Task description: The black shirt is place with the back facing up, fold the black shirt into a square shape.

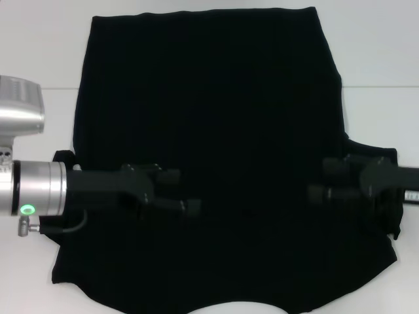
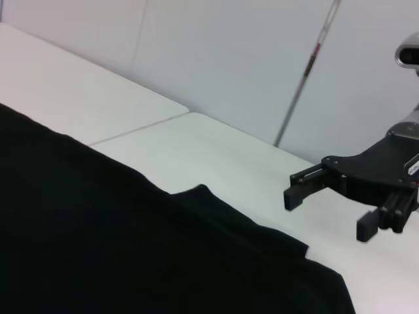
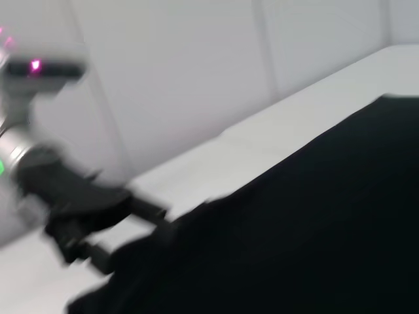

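Note:
The black shirt [image 1: 216,98] lies spread flat on the white table [image 1: 39,52] and fills most of the head view, its plain side up and no lettering showing. My left gripper [image 1: 180,191] hovers open over the shirt's lower left part, reaching in from the left. Over the lower right part, by the right sleeve [image 1: 380,163], my right gripper [image 1: 322,180] is open too. The left wrist view shows the shirt [image 2: 98,229] and the right gripper [image 2: 329,212] with its fingers apart. In the right wrist view, the left gripper [image 3: 111,229] hangs blurred over the shirt [image 3: 314,216].
A seam [image 1: 39,87] crosses the white table behind the shirt. The table's bare strips lie left, right and beyond the shirt. A pale wall [image 2: 229,52] and a thin slanted pole [image 2: 308,72] stand behind the table. My silver left forearm [image 1: 33,190] enters from the left.

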Controlling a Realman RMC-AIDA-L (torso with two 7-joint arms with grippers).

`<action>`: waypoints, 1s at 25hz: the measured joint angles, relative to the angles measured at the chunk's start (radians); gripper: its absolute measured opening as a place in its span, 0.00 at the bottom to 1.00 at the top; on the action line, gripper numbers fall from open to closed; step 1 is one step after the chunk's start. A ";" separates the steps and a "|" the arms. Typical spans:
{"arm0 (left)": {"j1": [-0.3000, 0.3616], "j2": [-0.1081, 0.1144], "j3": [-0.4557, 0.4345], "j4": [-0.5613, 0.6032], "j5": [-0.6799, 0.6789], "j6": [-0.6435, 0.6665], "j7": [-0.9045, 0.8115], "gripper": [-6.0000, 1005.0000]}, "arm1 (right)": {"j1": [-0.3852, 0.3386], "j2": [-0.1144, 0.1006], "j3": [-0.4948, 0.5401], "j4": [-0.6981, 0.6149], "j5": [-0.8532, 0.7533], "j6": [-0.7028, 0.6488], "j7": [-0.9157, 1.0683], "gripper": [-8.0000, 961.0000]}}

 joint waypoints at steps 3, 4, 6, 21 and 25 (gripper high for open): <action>0.000 0.016 -0.066 0.020 0.002 -0.014 -0.149 0.93 | 0.005 -0.011 0.021 -0.007 0.062 0.046 0.149 0.95; 0.001 0.025 -0.089 0.029 0.008 -0.014 -0.216 0.93 | 0.010 -0.022 0.021 -0.011 0.077 0.058 0.220 0.95; 0.002 0.034 -0.112 0.039 0.014 -0.013 -0.275 0.92 | 0.033 -0.053 0.008 -0.012 0.080 0.065 0.358 0.95; 0.063 0.094 -0.455 0.130 0.335 0.039 -0.709 0.79 | 0.196 -0.172 -0.033 -0.103 -0.057 0.111 0.915 0.95; 0.078 0.088 -0.453 0.126 0.375 0.013 -0.712 0.68 | 0.199 -0.170 -0.033 -0.097 -0.058 0.117 0.922 0.95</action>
